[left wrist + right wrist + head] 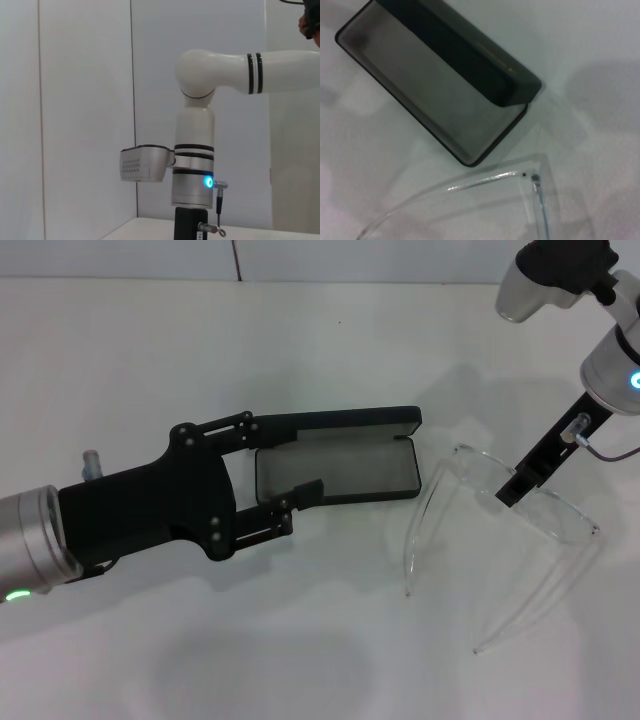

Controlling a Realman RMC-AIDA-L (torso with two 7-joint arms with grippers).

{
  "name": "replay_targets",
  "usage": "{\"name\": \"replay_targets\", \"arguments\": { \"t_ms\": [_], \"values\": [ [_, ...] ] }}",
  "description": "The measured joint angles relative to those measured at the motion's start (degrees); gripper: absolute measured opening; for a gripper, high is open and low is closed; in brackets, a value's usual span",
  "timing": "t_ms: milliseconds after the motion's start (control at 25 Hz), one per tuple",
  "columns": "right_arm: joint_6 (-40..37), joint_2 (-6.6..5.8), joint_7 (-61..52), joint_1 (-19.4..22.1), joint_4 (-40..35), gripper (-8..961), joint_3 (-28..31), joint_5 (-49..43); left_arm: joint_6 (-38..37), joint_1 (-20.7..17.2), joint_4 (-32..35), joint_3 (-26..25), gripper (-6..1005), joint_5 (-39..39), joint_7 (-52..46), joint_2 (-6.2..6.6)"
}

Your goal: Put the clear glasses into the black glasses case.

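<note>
The black glasses case [345, 468] lies open in the middle of the white table, grey lining up and lid raised on its far side; in the right wrist view the case [435, 100] fills the upper part. My left gripper [286, 458] is open, its fingers well above the case's left end. The clear glasses [560, 528] are just right of the case, arms pointing toward the table's near edge. My right gripper [511, 490] is closing on the top rim of their lens. The rim of the glasses [495, 179] shows close up.
The white table [150, 350] ends at a pale wall behind. The left wrist view holds only the right arm [194, 165] in front of that wall.
</note>
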State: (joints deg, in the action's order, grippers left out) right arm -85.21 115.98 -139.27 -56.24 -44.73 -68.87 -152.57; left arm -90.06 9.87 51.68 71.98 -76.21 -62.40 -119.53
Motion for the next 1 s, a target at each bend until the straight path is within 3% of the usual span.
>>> {"name": "replay_targets", "arguments": {
  "t_ms": [480, 680, 1000],
  "values": [
    [0.4, 0.12, 0.0, -0.1, 0.4, 237, -0.8, 0.0, 0.6, 0.1, 0.0, -0.1, 554, 0.4, 0.0, -0.09],
    [0.2, 0.06, 0.0, 0.4, 0.2, 147, -2.4, 0.1, 0.6, 0.4, 0.0, -0.9, 547, 0.2, 0.0, -0.16],
    [-2.3, -0.27, 0.0, 3.2, -4.1, 108, -1.9, -0.1, 0.6, 0.3, 0.0, -1.1, 537, 0.6, 0.0, -0.14]
  ]
}}
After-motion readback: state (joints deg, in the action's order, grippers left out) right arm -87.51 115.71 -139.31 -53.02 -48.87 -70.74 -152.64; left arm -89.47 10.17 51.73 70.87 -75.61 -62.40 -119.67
